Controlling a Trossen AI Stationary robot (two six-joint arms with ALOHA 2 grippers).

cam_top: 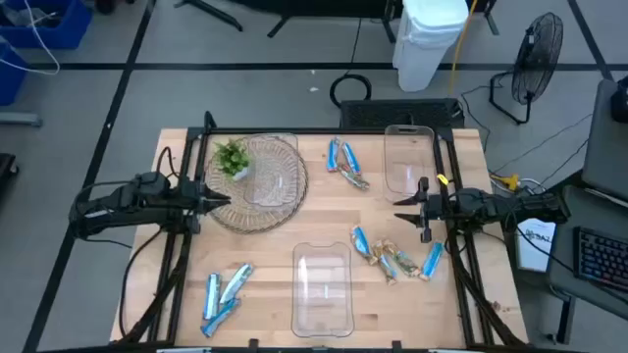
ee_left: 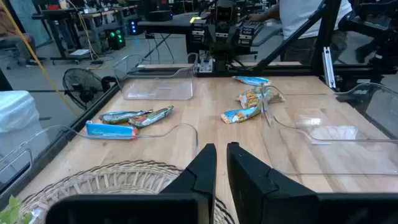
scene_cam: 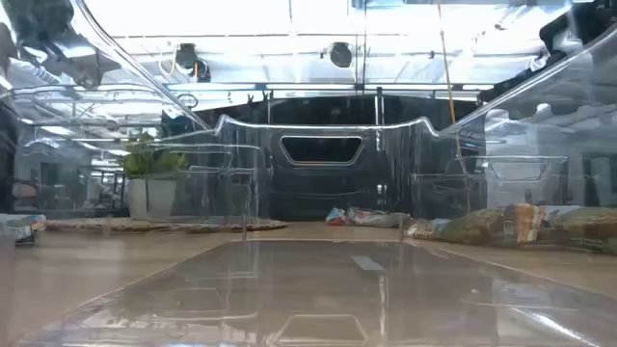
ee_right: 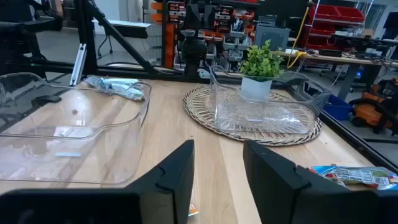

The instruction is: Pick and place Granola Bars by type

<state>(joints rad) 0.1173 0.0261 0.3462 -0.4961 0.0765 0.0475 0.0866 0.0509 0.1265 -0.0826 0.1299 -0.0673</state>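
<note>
- While nothing is being gripped by either arm, the left gripper (cam_top: 218,201) is being held over the near edge of the wicker mat (cam_top: 257,218), its fingers (ee_left: 202,171) drawn narrow with only a slim gap between them.
- The right gripper (cam_top: 400,208) is being held above bare table (cam_top: 275,294) on the right side, its fingers (ee_right: 180,168) parted moderately with open wood showing between them.
- One cluster of granola bars (cam_top: 392,259), blue ones mixed with tan ones, is lying just in front of the right gripper, close beside it and not touching it.
- A second cluster of bars (cam_top: 347,163) is lying near the table's far edge, between the mat and the far clear bin (cam_top: 410,157), well apart from both grippers.
- A third cluster of blue bars (cam_top: 224,294) is lying at the front left corner, well apart from the left gripper.
- A clear tray (cam_top: 278,176) and a small green plant (cam_top: 232,157) are resting on the wicker mat, just beyond the left gripper.
- A second clear bin (cam_top: 323,288) is lying at the front centre, between the front-left bars and the right-hand cluster.
- The two arms are being kept at opposite sides of the table, their grippers pointing toward each other.
</note>
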